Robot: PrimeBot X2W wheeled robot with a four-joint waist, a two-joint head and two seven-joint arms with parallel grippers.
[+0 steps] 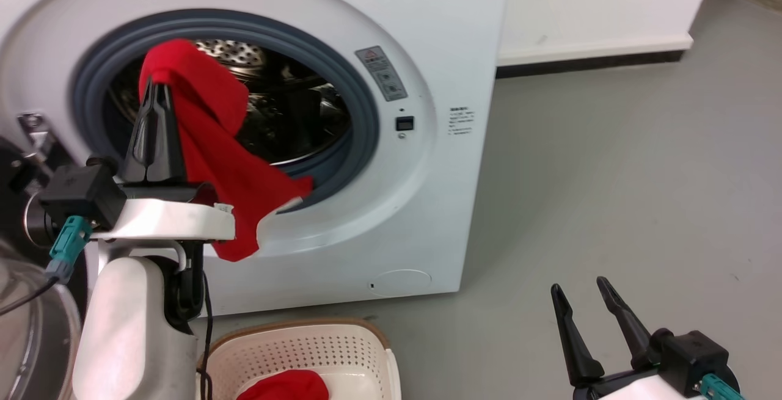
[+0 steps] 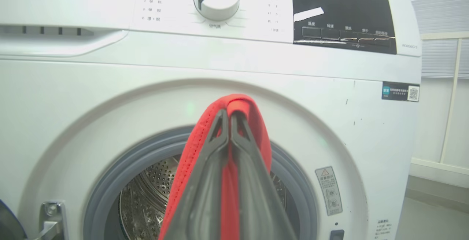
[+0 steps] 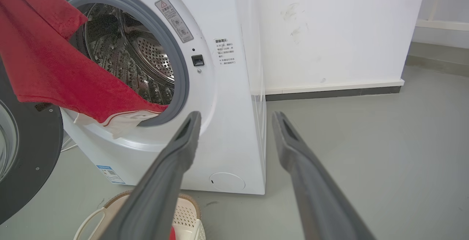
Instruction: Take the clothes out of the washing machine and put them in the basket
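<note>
My left gripper [image 1: 160, 85] is shut on a red garment [image 1: 229, 162], held up in front of the washing machine's [image 1: 427, 33] round porthole. The cloth drapes over the fingertips [image 2: 230, 112] and hangs down past the grey rubber rim, a white edge showing at its lower end [image 3: 124, 120]. Below, the cream basket [image 1: 342, 345] with a brown rim stands on the floor and holds another red garment [image 1: 287, 386]. My right gripper [image 1: 580, 287] is open at the lower right, away from the machine, with nothing between its fingers.
The machine's black-framed glass door [image 3: 25, 152] hangs open at the left. The perforated steel drum [image 3: 146, 60] looks dark inside. Grey floor [image 1: 611, 174] stretches to the right, bounded by a white wall with a dark skirting [image 1: 586, 61].
</note>
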